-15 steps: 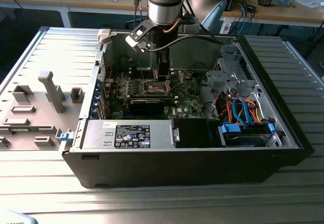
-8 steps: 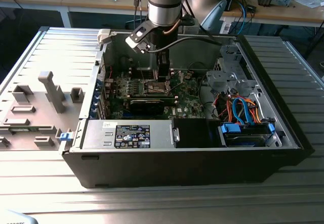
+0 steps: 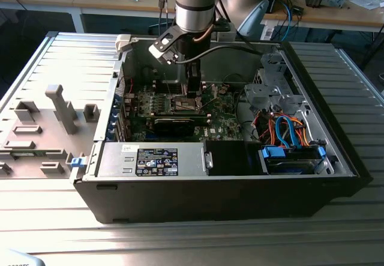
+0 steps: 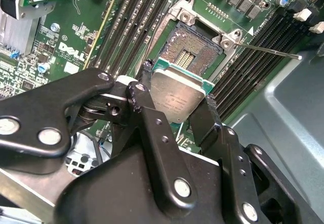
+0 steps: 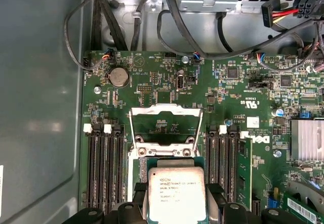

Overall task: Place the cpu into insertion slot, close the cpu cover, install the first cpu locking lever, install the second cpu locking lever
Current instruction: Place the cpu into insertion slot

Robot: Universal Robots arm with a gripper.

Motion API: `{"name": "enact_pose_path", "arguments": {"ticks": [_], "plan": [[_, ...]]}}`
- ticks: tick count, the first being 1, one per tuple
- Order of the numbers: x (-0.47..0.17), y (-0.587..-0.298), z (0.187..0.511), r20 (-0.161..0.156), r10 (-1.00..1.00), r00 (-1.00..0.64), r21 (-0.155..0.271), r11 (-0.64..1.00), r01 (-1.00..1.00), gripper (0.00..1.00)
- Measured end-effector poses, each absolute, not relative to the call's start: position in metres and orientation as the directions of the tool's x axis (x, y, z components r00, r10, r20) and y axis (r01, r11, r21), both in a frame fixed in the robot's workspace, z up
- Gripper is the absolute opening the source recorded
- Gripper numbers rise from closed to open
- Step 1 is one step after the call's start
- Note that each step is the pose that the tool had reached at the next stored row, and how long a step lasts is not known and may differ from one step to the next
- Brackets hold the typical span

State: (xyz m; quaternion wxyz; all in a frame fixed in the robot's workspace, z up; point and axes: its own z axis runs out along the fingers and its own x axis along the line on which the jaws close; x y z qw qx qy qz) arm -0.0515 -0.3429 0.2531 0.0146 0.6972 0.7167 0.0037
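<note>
- A grey panel (image 3: pixel 48 128) with blocky plastic shapes lies flat on the worktop (image 3: pixel 180 242), at the exterior view's left, just beside the computer case.
- The computer case (image 3: pixel 336 158) is black and open on top. It sits in the middle of the worktop and reaches close to the near edge.
- Inside the case lies a green motherboard (image 3: pixel 222 119).
- The robot arm (image 3: pixel 195 2) comes down from above into the case, and its claw (image 3: pixel 193 93) hangs over the middle of the board.
- The claw (image 4: pixel 178 102) is squeezed tight on the cpu (image 4: pixel 174 90), with one black finger (image 4: pixel 147 110) pressing on each side of it.
- In the first wrist view the cpu (image 5: pixel 176 191) shows its shiny metal top, held flat.
- The cpu is right over the near side of the insertion slot (image 4: pixel 191 46). It is not lying down in it. I cannot tell if it touches the rim.
- The slot is open, and its tiny gold pins show.
- The cpu cover (image 5: pixel 166 109) stands up, swung open on the near side of the slot.
- A thin metal lever (image 4: pixel 268 50) sticks out past the slot, over the long black slots.
- Blue and orange cables (image 3: pixel 288 131) curl inside the case at the exterior view's right.
</note>
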Motion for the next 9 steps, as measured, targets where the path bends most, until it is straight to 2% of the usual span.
{"name": "enact_pose_path", "arguments": {"ticks": [9], "plan": [[-0.0520,-0.3409,0.2427,-0.016,0.999,-0.027,0.026,0.028,0.999,0.55]]}}
